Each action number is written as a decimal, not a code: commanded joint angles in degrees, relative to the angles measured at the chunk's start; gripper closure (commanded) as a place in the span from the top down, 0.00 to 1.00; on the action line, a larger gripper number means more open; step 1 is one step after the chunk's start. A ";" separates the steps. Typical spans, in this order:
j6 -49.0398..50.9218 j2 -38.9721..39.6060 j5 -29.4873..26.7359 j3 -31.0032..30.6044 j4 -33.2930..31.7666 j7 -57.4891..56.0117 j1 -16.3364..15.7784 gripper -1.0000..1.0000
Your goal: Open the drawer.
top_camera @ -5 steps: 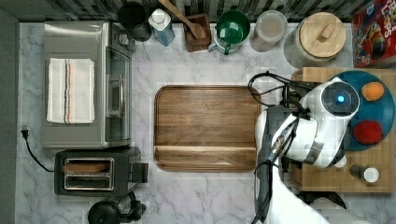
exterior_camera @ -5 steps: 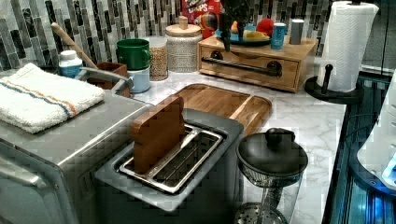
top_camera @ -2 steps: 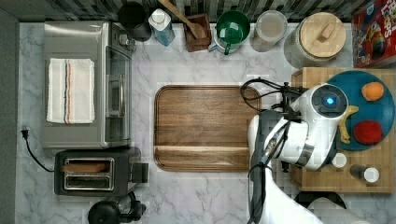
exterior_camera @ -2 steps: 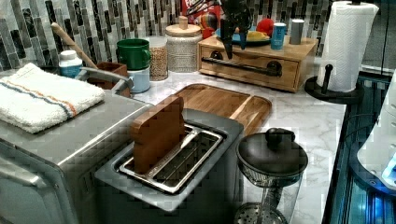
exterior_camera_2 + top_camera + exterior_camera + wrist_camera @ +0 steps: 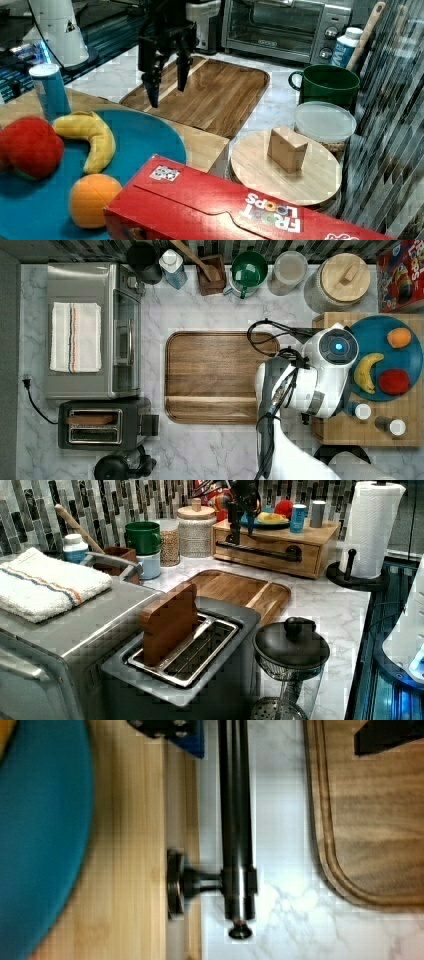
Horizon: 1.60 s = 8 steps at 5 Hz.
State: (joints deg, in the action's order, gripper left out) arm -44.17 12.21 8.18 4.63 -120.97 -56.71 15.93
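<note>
End effector [image 5: 165, 82] (spread) above drawer [image 5: 265, 551] handle.

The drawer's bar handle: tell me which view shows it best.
The wrist view: the bar handle runs close up, with one black mount joining it to the bamboo drawer front. The left view shows the whole handle from afar, with the open pincer above its left end. In the top view the arm covers it.

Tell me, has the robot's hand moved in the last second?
Yes. In the left view the hand has come down from above the blue plate toward the drawer and its black bar handle.
</note>
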 commanded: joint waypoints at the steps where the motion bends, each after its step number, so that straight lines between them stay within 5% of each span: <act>1: -7.62 1.44 -0.14 -1.02 -1.82 2.33 0.10 1.00; 6: -14.24 2.54 3.77 0.93 -7.17 11.43 -2.74 1.00; 7: -9.44 1.37 2.34 -2.81 -6.44 9.98 -0.21 1.00; 8: -10.19 0.63 2.36 -0.82 -7.99 13.46 -4.01 1.00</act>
State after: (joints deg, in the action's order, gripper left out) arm -55.00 14.37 9.92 5.81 -127.13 -48.48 15.02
